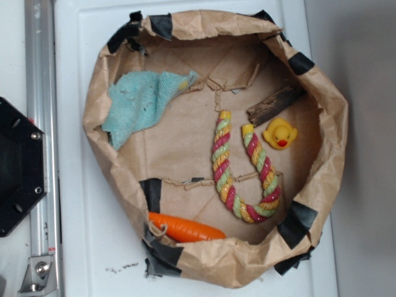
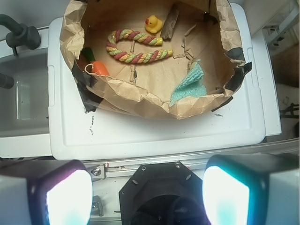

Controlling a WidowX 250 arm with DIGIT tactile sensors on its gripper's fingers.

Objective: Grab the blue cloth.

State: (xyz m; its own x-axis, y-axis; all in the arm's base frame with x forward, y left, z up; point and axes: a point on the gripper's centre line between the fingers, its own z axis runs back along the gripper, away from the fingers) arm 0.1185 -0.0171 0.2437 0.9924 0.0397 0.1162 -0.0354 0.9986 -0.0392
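Two finger pads (image 2: pixel 65 197) framed the bottom of the wrist view, set wide apart with nothing between them, so we took our gripper (image 2: pixel 146 199) to be open and empty. It hung well back from the work, above the black base plate (image 2: pixel 161 194) and the metal rail (image 2: pixel 154 165), with the white lid (image 2: pixel 154 133) beyond.

On that lid sat the paper bag (image 1: pixel 213 263), its walls rolled down and patched with black tape. The blue cloth (image 1: pixel 141 99) lay inside, crumpled against the wall at the side nearest us, one part riding up the paper and the rest spread on the floor. A small yellowish patch showed at its far corner.

We judged the cloth light, soft and limp, with a rough nap that pads should catch easily; nothing about it looked fragile. The raised fold toward the middle of the bag seemed the best place to pinch, away from the paper wall, which we could snag if we came down too close.

Well apart from it lay the rope toy (image 1: pixel 238 167), the rubber duck (image 1: pixel 279 133), a piece of wood (image 1: pixel 274 104) and a carrot (image 1: pixel 184 228).
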